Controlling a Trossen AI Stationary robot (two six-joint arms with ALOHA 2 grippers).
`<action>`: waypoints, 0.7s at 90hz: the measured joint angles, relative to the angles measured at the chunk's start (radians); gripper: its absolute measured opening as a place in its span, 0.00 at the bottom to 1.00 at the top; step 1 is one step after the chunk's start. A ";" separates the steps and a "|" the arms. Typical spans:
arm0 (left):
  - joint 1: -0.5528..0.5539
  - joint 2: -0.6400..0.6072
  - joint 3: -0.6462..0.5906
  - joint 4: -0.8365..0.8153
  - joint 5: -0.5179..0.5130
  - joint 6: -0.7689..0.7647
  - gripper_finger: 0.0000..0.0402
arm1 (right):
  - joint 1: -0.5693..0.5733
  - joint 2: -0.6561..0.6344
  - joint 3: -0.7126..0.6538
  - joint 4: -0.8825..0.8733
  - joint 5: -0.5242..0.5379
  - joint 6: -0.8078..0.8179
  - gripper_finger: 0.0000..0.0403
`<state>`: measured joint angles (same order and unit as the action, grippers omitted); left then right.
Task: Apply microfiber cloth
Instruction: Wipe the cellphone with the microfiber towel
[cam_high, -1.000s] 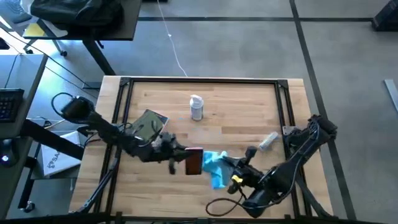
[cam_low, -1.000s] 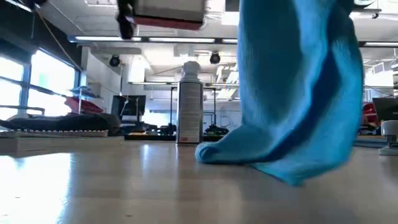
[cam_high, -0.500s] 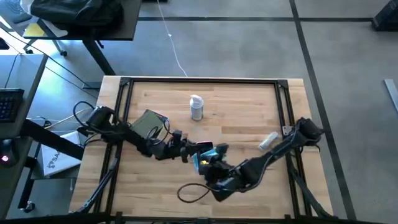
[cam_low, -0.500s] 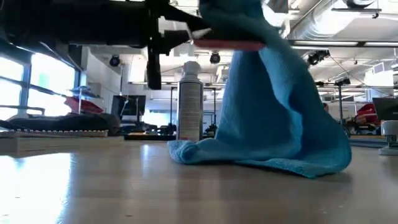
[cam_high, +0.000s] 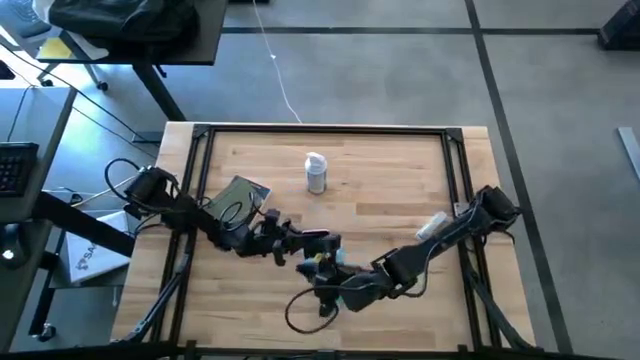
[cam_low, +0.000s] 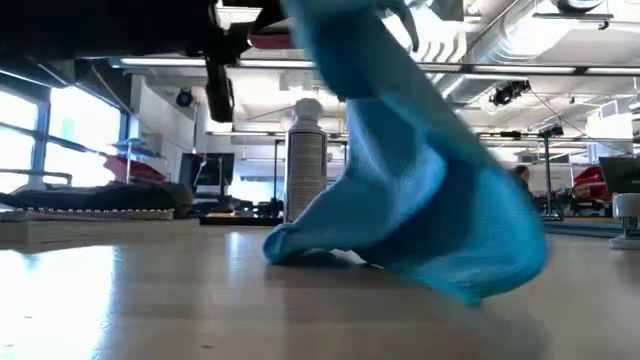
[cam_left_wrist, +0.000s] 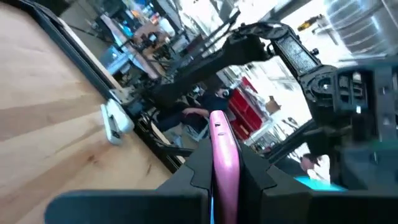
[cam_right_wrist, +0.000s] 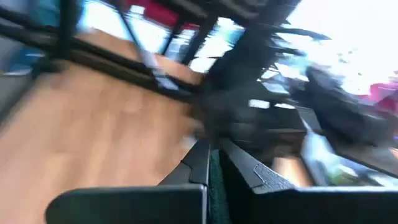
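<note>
Turquoise microfiber cloth (cam_low: 420, 215) hangs pinched in the right gripper (cam_high: 322, 272), trailing onto the table (cam_high: 400, 190) just right of the left gripper (cam_high: 300, 240), which clamps a pink flat item (cam_left_wrist: 222, 155).

Wooden counter (cam_high: 400, 170) from my seat

I see a spray bottle (cam_high: 316, 173) standing beyond both jaws, an olive notebook (cam_high: 238, 200) by the left arm, a small white stapler (cam_high: 432, 226) lying beside the right arm, and the microfiber cloth (cam_low: 400, 210) trailing onto the wood.
</note>
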<state>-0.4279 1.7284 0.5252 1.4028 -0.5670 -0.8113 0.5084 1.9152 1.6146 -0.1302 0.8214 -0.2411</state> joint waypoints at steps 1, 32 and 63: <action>-0.002 0.001 0.000 -0.001 -0.001 -0.001 0.03 | -0.003 0.000 0.000 -0.001 0.012 -0.002 0.00; -0.039 0.004 -0.128 -0.031 -0.061 -0.007 0.03 | -0.027 0.000 -0.010 -0.401 0.065 0.348 0.00; -0.040 0.003 -0.257 -0.012 -0.166 -0.046 0.03 | -0.014 -0.018 -0.281 -0.537 -0.235 0.848 0.05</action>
<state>-0.4675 1.7313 0.2684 1.3907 -0.7330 -0.8574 0.4946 1.8973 1.3339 -0.6667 0.5862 0.6065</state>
